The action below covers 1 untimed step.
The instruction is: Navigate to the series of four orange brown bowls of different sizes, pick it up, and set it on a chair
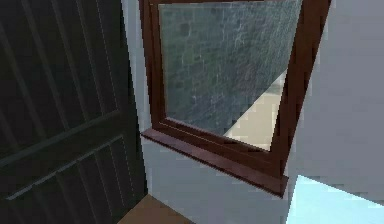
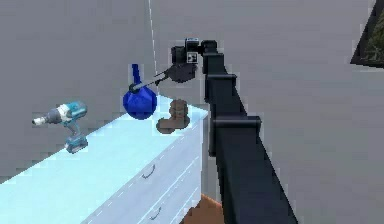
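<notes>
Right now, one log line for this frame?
arm: extended | jaws: near round blue vase, hold cannot tell | small brown stacked object: on pale blue dresser | forward: brown-framed window

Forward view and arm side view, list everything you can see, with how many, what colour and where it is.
door: one, dark, forward view's left
window: one, red-brown frame, right of the door
dresser: one, pale blue, arm side view's lower left
drill: one, white and blue, on the dresser, left part
vase: one, blue, on the dresser, far end
brown lump: one, brown, on the dresser, right of the vase
arm: one, dark, rising from the bottom edge; jaws by the vase, cannot tell whether they hold anything
</notes>
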Tool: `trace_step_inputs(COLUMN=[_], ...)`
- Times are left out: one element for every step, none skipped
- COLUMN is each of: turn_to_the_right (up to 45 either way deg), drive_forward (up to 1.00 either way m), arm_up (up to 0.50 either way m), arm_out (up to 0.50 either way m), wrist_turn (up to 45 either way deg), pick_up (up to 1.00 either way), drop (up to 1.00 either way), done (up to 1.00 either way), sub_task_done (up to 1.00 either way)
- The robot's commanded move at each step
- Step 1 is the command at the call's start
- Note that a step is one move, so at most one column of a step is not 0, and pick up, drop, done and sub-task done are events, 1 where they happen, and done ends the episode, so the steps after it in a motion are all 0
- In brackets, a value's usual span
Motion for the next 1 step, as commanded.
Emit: trace_step_inputs(turn_to_the_right=[0.0], drive_forward=[0.0], arm_up=[0.0], arm_out=[0.0], wrist_turn=[18.0], pick_up=[0.0], drop=[0.0], done=[0.0], sub_task_done=[0.0])
